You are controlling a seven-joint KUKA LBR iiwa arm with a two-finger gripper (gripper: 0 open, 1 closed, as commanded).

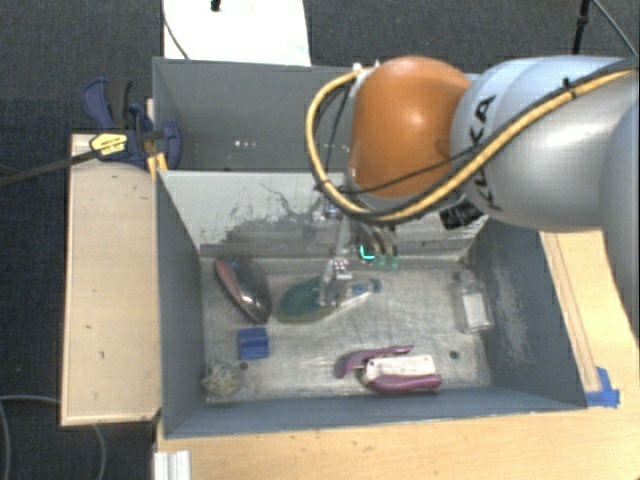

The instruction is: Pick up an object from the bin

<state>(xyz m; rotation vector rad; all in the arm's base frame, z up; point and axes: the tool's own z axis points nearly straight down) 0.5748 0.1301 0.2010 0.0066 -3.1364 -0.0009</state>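
The gripper (337,280) sits low in the grey metal bin (185,268), at the right edge of a dark teal rounded disc (298,302) lying mid-floor. Open or closed: can't tell from this angle, since the orange wrist cover (405,118) hangs right above it. Contact with the teal disc: can't tell either.

Just right of the teal disc, touching or nearly so, is a small clear pale-blue plastic piece (358,290), right beside the gripper tip. Left of the disc, near it, lies a dark grey-and-maroon oblong thing (243,288), set at a slant. Below-left of the disc, apart from it, is a small blue block (253,344). Further that way, in the front corner, is a grey-beige crumpled lump (222,378). Below-right of the disc, a purple-and-white flat thing (395,370) lies along the front wall. Well right of the disc, a pale grey rectangular piece (472,310) sits by the right slope.

Closest clutter to the gripper: the clear plastic piece, then the oblong thing.
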